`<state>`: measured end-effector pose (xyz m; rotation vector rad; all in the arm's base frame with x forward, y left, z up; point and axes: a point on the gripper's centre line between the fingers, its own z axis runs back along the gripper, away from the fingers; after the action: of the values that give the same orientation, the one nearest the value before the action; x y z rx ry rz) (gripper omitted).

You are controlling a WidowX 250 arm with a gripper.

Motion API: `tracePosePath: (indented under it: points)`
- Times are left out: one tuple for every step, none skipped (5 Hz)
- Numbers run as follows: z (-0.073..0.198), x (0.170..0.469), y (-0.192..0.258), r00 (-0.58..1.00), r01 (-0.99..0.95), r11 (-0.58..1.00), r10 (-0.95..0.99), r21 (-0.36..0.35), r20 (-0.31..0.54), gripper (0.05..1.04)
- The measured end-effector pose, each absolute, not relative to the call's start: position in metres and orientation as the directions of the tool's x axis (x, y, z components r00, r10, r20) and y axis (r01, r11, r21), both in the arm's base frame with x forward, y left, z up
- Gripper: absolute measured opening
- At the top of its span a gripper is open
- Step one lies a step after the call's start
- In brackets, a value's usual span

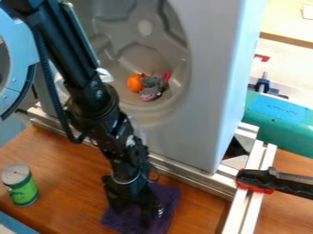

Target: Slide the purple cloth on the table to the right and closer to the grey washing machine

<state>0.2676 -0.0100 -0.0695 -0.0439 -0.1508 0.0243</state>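
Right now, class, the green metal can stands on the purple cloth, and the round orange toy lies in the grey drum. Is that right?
No: the camera view shows the green metal can on the brown wooden table, not the purple cloth. The rest is right.

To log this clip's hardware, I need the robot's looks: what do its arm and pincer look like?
The WidowX 250 arm is glossy black, with long straight links and chunky rounded joints. A dark, ribbed-looking cable runs outside it, and a thin silvery band circles the wrist. Small pale marks dot the forearm. The pincer is black too.
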Motion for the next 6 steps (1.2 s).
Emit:
tracePosePath:
  points:
    - [-0.069, 0.293, -0.019, 0.991, 0.023, 1.0, -0.02, -0.018, 0.136, 1.001]
    - [-0.068, 0.296, -0.018, 0.994, 0.023, 1.0, -0.025, 0.021, 0.106, 1.001]
    - [-0.04, 0.276, -0.012, 0.995, 0.01, 0.999, -0.014, 0.04, 0.098, 1.001]
    - [0.005, 0.271, 0.001, 0.98, -0.016, 1.0, 0.011, 0.021, 0.198, 1.001]
    - [0.021, 0.277, 0.015, 0.976, -0.047, 0.999, 0.046, 0.0, 0.215, 1.001]
    - [0.037, 0.292, 0.029, 0.975, -0.011, 1.0, 0.007, 0.014, 0.222, 1.0]
